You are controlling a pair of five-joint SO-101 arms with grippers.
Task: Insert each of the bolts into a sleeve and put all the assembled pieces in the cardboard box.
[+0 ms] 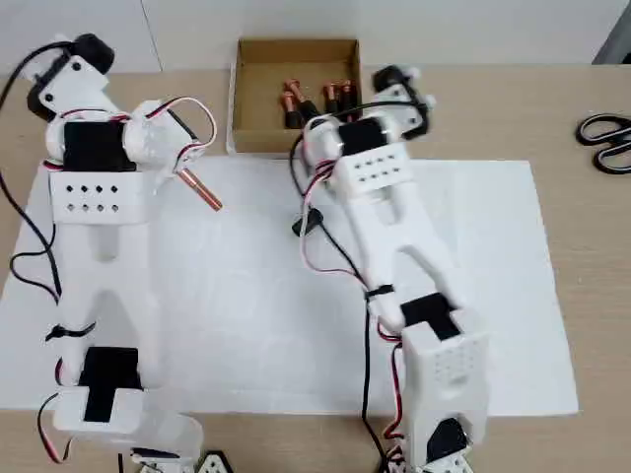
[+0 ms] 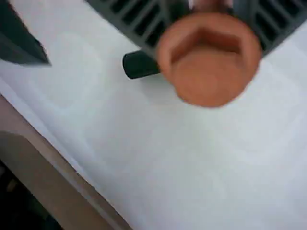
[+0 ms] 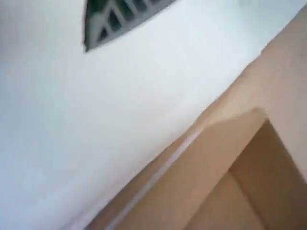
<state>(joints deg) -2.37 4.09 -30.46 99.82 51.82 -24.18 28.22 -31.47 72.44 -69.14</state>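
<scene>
My left gripper hangs over the far left part of the white sheet, shut on a copper bolt that slants out toward the sheet's middle. The left wrist view shows the bolt's head end-on between the dark ribbed fingers, with a black sleeve lying on the paper behind it. That sleeve sits beside the right arm. The cardboard box stands at the far edge and holds several assembled pieces. One dark finger of the right gripper shows over the paper near the box's corner.
Black scissors lie on the bare table at the far right. The right arm stretches from the near edge up to the box, with wires hanging along it. The sheet's edge and the table's edge run close to the left gripper.
</scene>
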